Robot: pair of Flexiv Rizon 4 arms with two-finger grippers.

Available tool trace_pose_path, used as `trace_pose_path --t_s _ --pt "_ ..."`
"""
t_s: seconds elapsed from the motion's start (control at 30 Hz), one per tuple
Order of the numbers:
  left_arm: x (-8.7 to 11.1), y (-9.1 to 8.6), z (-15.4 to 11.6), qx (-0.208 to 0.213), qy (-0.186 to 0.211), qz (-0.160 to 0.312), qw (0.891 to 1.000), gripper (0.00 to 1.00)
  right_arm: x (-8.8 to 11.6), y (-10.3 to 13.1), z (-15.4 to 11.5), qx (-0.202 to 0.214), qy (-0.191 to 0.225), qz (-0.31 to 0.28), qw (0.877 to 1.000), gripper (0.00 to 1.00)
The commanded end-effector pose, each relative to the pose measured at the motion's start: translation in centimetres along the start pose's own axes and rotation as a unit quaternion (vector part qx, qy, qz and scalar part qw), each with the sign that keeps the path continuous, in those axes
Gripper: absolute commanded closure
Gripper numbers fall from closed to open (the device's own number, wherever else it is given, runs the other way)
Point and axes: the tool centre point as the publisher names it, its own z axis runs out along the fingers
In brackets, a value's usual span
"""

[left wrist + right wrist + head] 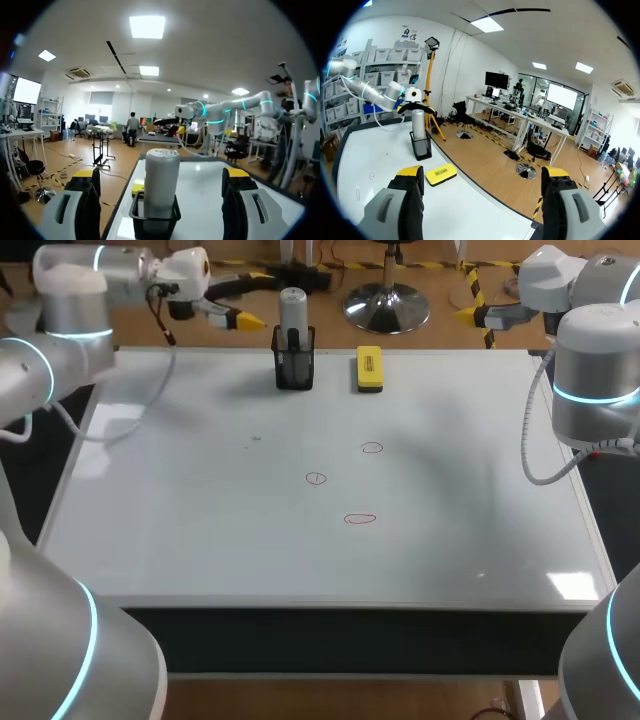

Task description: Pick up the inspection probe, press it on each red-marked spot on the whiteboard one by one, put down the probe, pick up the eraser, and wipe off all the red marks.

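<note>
Three red marks (pixel 316 478) on whiteboard (pixel 180 540). Probe (pixel 292 310) upright in black mesh holder (pixel 294 370), just ahead of my left gripper (pixel 161 176); fingers spread wide, not touching it. Right gripper (pixel 482 176) likewise spread, holding nothing. Eraser (pixel 369 369) beside holder.

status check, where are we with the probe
Left gripper open, facing the probe, no contact. Right gripper open, empty. Probe upright in its holder, eraser beside it. Nothing over the red marks.
</note>
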Motion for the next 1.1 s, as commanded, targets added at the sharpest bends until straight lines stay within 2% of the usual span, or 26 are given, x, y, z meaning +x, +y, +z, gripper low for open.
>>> trace_pose_path --t_s 0.03,0.53,0.9,1.1 --pt "1.0 0.4 0.3 0.007 -0.046 0.010 0.999 0.00 0.0 0.0 0.0 0.000 0.001 0.000 1.000 0.00" --pt "1.0 1.7 4.4 -0.020 -0.051 0.013 0.998 0.00 0.0 0.0 0.0 0.000 0.001 0.000 1.000 0.00" --pt "1.0 1.9 6.2 -0.008 -0.080 0.012 0.997 0.00 0.0 0.0 0.0 0.000 0.001 0.000 1.000 0.00" --pt "1.1 2.2 6.8 -0.007 -0.083 0.014 0.996 0.00 0.0 0.0 0.0 0.000 0.001 0.000 1.000 0.00"
